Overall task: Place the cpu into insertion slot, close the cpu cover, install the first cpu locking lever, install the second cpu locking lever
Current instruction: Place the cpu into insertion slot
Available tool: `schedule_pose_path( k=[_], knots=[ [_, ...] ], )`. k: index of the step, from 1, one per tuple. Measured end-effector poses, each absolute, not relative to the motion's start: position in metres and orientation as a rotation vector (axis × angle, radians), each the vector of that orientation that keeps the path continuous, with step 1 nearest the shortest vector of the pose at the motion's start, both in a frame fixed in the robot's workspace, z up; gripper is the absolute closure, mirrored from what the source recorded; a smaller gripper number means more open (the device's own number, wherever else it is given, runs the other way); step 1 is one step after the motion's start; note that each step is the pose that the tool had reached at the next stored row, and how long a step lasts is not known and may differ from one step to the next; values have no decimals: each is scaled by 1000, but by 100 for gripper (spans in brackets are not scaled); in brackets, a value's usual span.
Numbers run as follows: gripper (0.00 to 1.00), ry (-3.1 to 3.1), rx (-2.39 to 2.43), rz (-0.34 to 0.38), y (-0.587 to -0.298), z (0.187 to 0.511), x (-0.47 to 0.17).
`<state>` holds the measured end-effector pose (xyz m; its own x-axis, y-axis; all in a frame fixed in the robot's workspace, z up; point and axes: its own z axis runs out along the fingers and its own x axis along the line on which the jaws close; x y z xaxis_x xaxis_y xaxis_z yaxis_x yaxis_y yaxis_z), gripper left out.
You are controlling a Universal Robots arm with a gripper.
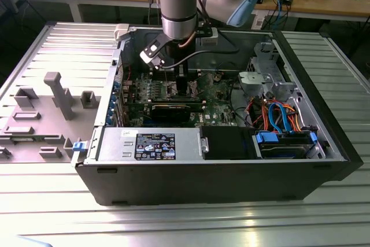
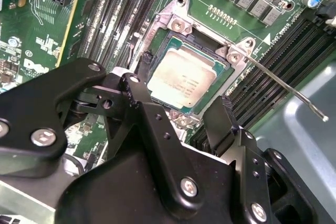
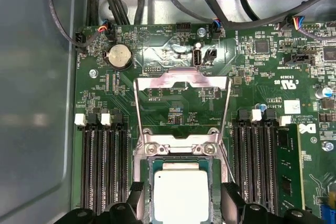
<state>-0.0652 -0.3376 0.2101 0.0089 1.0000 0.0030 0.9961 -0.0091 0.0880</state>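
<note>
We find the cpu [image 2: 181, 80] seated flat in the slot [image 2: 181, 38], directly between the fingers of our gripper [image 3: 183, 190], which stand wide apart on opposite sides of the slot, gripping nothing. The cover [image 3: 181, 80] lies folded open beyond the slot's hinged edge.

The cpu [image 2: 181, 80] is silvery-grey, perhaps smudged brownish; the circuit board [image 2: 42, 40] green, the pincer [image 2: 176, 92] black.

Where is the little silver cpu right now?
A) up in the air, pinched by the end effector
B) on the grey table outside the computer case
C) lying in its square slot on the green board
C: the cpu lies flat in the insertion slot, while the cpu cover is flipped open.
</note>
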Motion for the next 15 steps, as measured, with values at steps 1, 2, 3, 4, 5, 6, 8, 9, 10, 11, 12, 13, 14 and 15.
schedule_pose_path(
  k=[1, 2, 3, 4, 5, 6, 8, 9, 10, 11, 12, 13, 14, 15],
  knots=[
    [32, 2168, 2187, 99, -338, 211, -65],
    [32, 2168, 2187, 99, -338, 211, -65],
    [32, 2168, 2187, 99, -338, 212, -65],
    [32, 2168, 2187, 99, -338, 212, -65],
    [32, 2168, 2187, 99, -338, 212, -65],
    [32, 2168, 2187, 99, -338, 212, -65],
    [32, 2168, 2187, 99, -338, 212, -65],
    [32, 2168, 2187, 99, -338, 212, -65],
    [32, 2168, 2187, 99, -338, 212, -65],
    [32, 2168, 2187, 99, -338, 212, -65],
    [32, 2168, 2187, 99, -338, 212, -65],
    [32, 2168, 2187, 99, -338, 212, -65],
    [32, 2168, 2187, 98, -338, 212, -65],
    [32, 2168, 2187, 98, -338, 213, -65]
  ],
)
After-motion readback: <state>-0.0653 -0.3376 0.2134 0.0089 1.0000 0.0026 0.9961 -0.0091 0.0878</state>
